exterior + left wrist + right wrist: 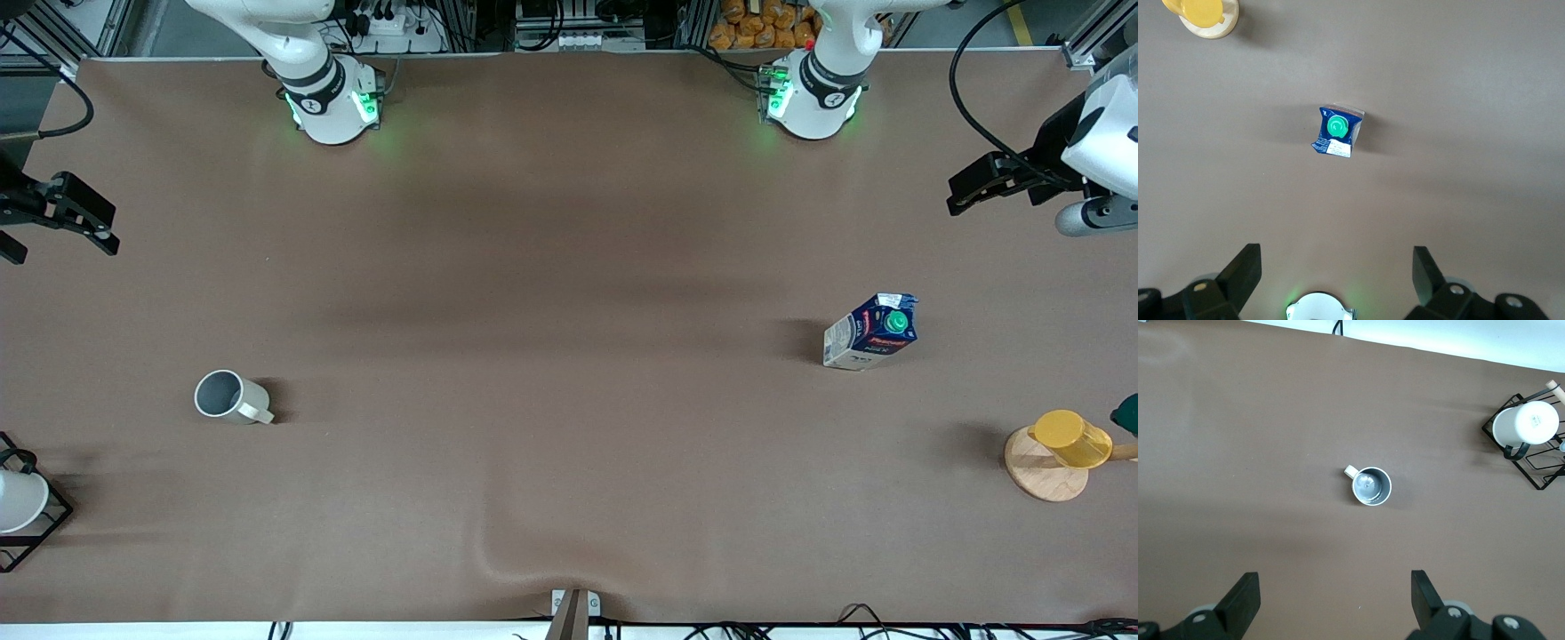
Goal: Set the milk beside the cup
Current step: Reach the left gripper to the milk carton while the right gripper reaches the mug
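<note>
A: Where is the milk (871, 332) found?

B: It is stood upright on the brown table (551, 356), toward the left arm's end, its green cap (1337, 126) turned up. The left gripper (1337, 280) is held high over the table at that same end, and the carton is seen straight below it in the left wrist view, well apart from the fingers. Those fingers (1241, 273) are spread wide, with nothing between them.

A: And the cup (231, 396)?

B: It is set upright toward the right arm's end, well apart from the milk, its grey inside showing and its small handle pointed toward the middle of the table. The right gripper (1335, 600) is held high over the table at that end, and the cup is framed below it in the right wrist view. Its fingers (1238, 597) are likewise spread, with nothing gripped.

A: What else is seen?

B: A yellow cup (1071, 438) is hung on a wooden mug stand near the milk, nearer to the front camera. A white cup (1525, 421) is kept in a black wire rack (1538, 460) near the grey cup, at the table's edge.
</note>
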